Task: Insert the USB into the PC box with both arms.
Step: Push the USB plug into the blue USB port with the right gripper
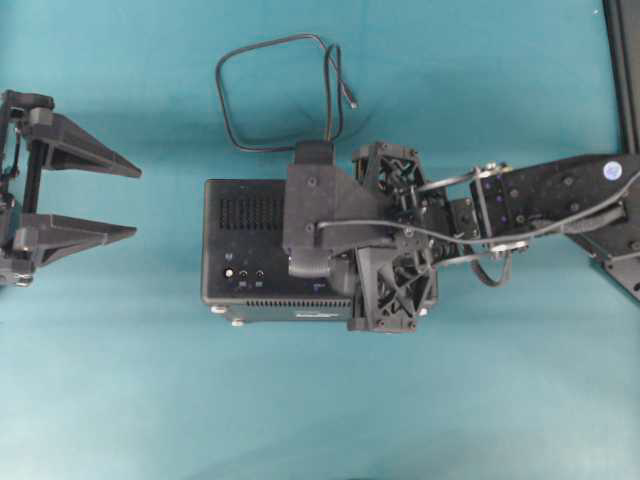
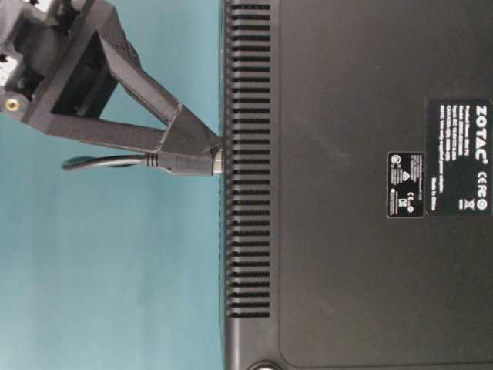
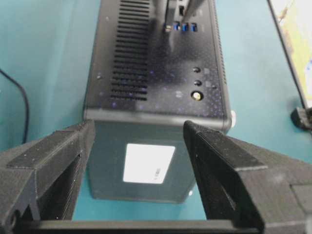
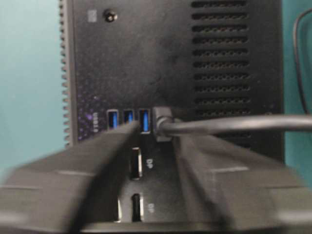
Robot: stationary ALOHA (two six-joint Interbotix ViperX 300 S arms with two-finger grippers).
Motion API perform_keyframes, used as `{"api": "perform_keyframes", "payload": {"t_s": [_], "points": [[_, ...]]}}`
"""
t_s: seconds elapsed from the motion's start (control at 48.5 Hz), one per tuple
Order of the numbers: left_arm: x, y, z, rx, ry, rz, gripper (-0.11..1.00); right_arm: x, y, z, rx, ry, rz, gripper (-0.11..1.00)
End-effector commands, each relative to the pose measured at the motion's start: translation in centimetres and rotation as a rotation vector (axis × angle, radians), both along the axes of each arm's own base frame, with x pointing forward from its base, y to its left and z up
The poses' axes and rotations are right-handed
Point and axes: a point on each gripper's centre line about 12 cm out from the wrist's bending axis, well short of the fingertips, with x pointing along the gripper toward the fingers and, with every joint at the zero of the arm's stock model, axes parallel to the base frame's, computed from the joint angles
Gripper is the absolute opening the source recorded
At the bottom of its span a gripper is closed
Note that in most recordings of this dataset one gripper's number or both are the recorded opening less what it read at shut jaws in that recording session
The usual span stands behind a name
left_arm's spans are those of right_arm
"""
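Observation:
The PC box point(image 1: 245, 250) lies mid-table with its port face up. The USB plug point(image 4: 162, 124) sits in the slot right of the blue ports, and its cable point(image 4: 234, 124) runs off to the right and loops behind the box point(image 1: 270, 43). My right gripper point(image 4: 156, 139) hovers over the ports with its jaws open and blurred; the plug lies at the tip of the right finger, not squeezed. At table level one finger point(image 2: 185, 142) rests by the plug point(image 2: 218, 162) against the box point(image 2: 347, 231). My left gripper point(image 1: 135, 200) stands open just left of the box point(image 3: 156, 73), touching nothing.
A teal cloth covers the table. A black frame post point(image 1: 625, 60) runs along the far right edge. In the left wrist view a dark rail point(image 3: 287, 48) and a black foot point(image 3: 302, 117) lie to the right of the box.

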Motion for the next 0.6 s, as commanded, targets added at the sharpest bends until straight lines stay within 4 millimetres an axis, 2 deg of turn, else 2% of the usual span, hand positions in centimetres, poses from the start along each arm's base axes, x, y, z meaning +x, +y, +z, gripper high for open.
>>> {"api": "perform_keyframes", "payload": {"t_s": [0.0,0.392,0.453,0.577], "points": [[-0.2,0.0,1.0,0.002,-0.037,-0.002,0.78,0.0,0.1,1.8,-0.005,-0.042,0.01,0.68],[-0.4,0.0,1.3,0.0,-0.051,-0.002,0.78,0.2,-0.9,4.5,-0.094,-0.052,-0.007,0.66],[-0.5,0.0,1.4,0.0,-0.055,-0.002,0.78,0.2,-0.9,4.2,-0.095,-0.044,-0.008,0.62],[-0.6,0.0,1.5,0.0,-0.057,-0.002,0.78,0.4,-0.9,4.0,-0.09,-0.051,-0.011,0.44]]}}
